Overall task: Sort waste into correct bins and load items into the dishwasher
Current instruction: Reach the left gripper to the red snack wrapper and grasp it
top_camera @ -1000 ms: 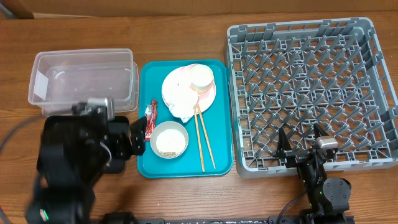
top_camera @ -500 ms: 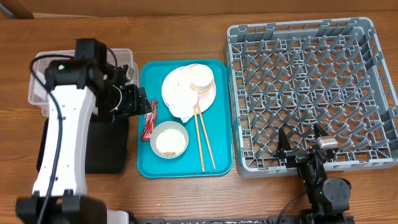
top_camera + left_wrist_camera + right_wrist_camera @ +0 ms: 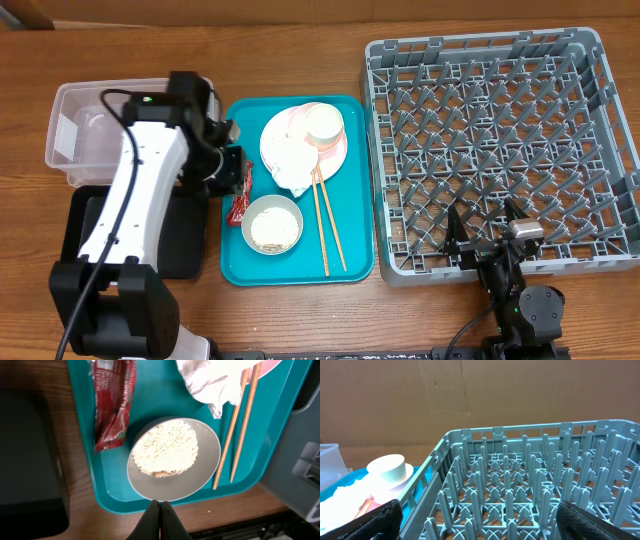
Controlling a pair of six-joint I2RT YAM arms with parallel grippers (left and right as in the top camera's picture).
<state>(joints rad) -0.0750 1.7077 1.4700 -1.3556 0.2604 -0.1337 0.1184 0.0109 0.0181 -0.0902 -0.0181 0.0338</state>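
My left gripper (image 3: 160,506) (image 3: 228,172) is shut with nothing in it. It hangs over the left edge of the teal tray (image 3: 350,255). Its tips hang well above the tray, near the whitish bowl (image 3: 205,467) (image 3: 272,224), which is full of rice grains (image 3: 165,449). The red-and-white wrapper (image 3: 112,405) (image 3: 241,192) lies left of the bowl. The chopsticks (image 3: 237,425) (image 3: 327,222) lie to its right. A crumpled tissue (image 3: 287,160) and a white cup (image 3: 324,125) rest on the pink plates (image 3: 338,152). My right gripper (image 3: 480,522) (image 3: 487,235) stands open at the front edge of the grey dish rack (image 3: 500,140).
The clear tub (image 3: 100,130) stands at the back left. The black tray (image 3: 185,245) (image 3: 25,460) lies in front of it, partly under my left arm. The dish rack's upright pegs (image 3: 520,485) fill the right wrist view.
My left arm swung from above the black tray to the teal tray's left edge. Its jaws went from open to shut. The right arm stayed still.
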